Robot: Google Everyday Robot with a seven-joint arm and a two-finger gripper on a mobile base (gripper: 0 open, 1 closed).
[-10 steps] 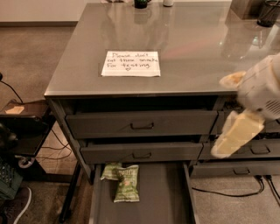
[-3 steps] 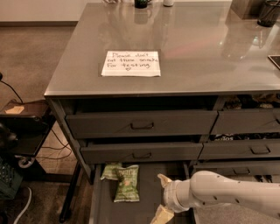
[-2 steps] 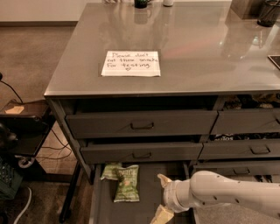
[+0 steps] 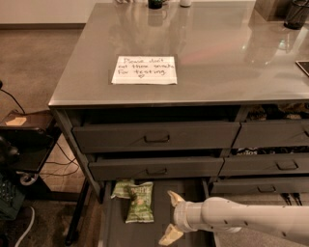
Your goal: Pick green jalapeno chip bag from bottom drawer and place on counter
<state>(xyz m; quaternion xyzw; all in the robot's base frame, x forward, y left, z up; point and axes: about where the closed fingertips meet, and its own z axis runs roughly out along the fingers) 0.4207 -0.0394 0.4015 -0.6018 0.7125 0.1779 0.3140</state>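
Note:
The green jalapeno chip bag [image 4: 140, 202] lies flat on the floor of the open bottom drawer [image 4: 120, 234], near its back left. A paler yellowish-green bag [image 4: 120, 188] lies just behind and left of it, partly under the drawer above. My gripper [image 4: 167, 217] reaches in from the right on a white arm. It hovers over the drawer just right of the green bag. It is open, with one pale finger [image 4: 175, 198] up and the other low, and it holds nothing. The grey glossy counter [image 4: 217, 48] above bears a white handwritten note [image 4: 145, 70].
Two grey drawers with small handles [image 4: 157, 138] stand slightly pulled out above the bottom drawer. More drawers [image 4: 287, 165] are at the right. Dark objects [image 4: 295, 12] stand at the counter's far edge. A low stand with cables [image 4: 24, 144] is on the left floor.
My arm has come down from beside the counter's right edge into the bottom drawer. Over the last second it has kept moving, a little to the left. The bags have not moved.

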